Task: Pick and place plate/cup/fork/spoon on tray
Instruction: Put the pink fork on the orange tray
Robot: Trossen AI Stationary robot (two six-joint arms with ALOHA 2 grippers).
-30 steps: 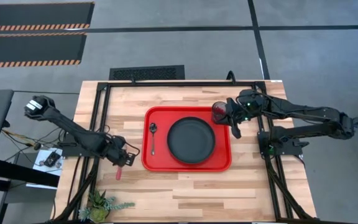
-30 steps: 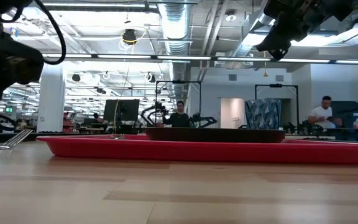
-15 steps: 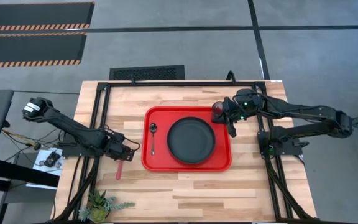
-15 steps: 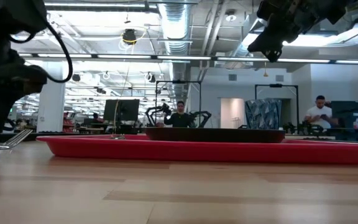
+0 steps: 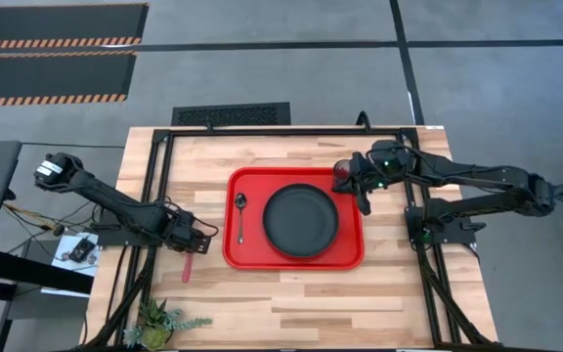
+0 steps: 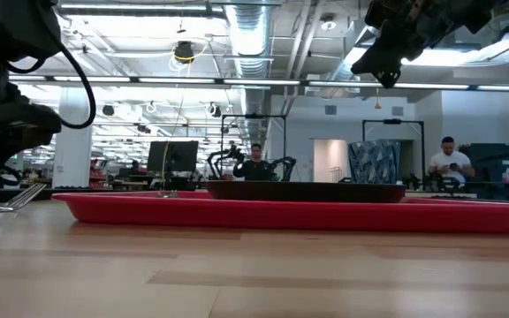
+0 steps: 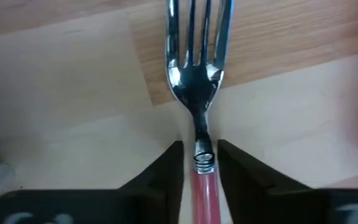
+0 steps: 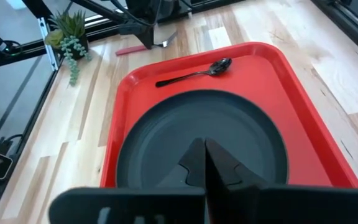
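- Silver-tined fork (image 7: 199, 93) lies flat on the desk (image 5: 291, 293), off the tray's left side – the one piece of tableware not yet on the red tray (image 5: 235, 256). In the left wrist view its red-pink handle runs back between the left end effector's (image 7: 199, 163) two dark fingers (image 7: 166, 171), tines pointing straight ahead, away from the wrist.
- Long axis: the fork's length lines up with the direction the left end effector faces, so the fingers straddle the handle at the neck, one on each side – set across the handle, not along it.
- Left end effector state: fingers stand narrow and close beside the handle, with thin slivers of desk showing on both sides; I cannot tell whether they are pressing on it yet.
- Nearer arm: the left by far – the fork sits directly under it, while the right end effector (image 5: 363, 195) is well apart, above the tray's far right edge.
- Right end effector: fingers pressed together in its wrist view, holding nothing, raised over the tray's right edge, beside the black plate (image 8: 201, 146); the cup (image 5: 344, 176) sits just beside it at the tray's corner.
- Spoon (image 8: 194, 73) already lies on the tray, between the plate and the rim nearest the fork.
- Judgement: the coming move likely needs a firm pinch on the handle, then a lift and a short carry toward the tray.
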